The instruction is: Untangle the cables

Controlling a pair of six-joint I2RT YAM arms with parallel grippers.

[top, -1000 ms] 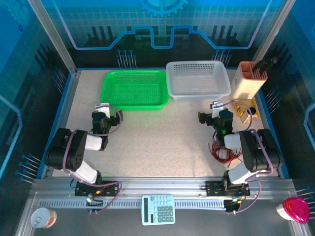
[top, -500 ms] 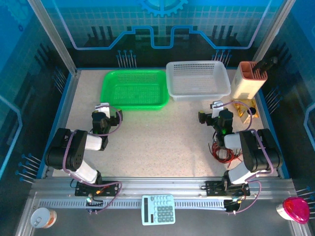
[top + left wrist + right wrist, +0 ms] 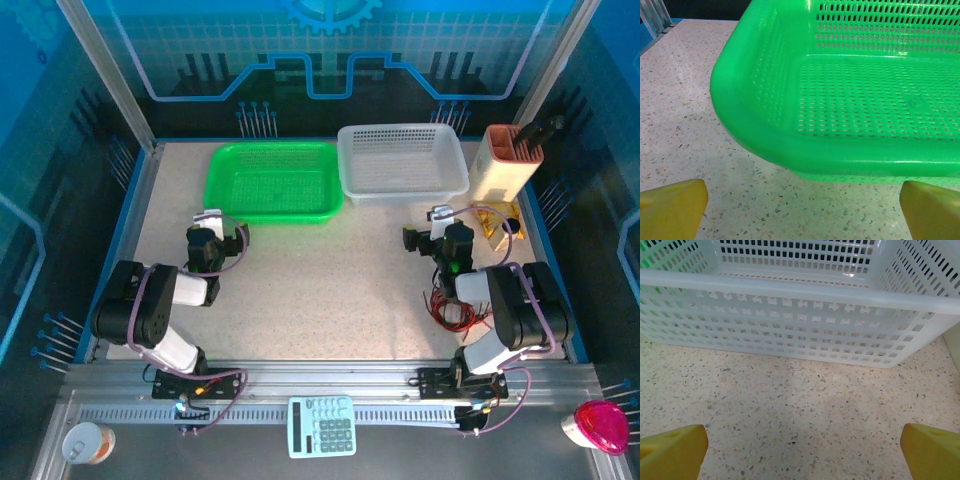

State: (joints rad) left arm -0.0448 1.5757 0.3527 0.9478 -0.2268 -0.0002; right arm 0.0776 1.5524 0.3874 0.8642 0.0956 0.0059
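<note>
Reaching cables point(image 3: 452, 308): tangled well to the near side of white basket point(image 3: 403, 194); we'd pinch one strand's end.
Left end effector point(image 3: 800, 210): spread wide, empty.
Right end effector point(image 3: 800, 450): spread wide, empty.

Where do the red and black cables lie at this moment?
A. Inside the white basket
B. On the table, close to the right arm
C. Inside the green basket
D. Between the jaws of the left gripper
B: in the top view the cables lie in a tangled bunch on the table, right beside the right arm.
</note>
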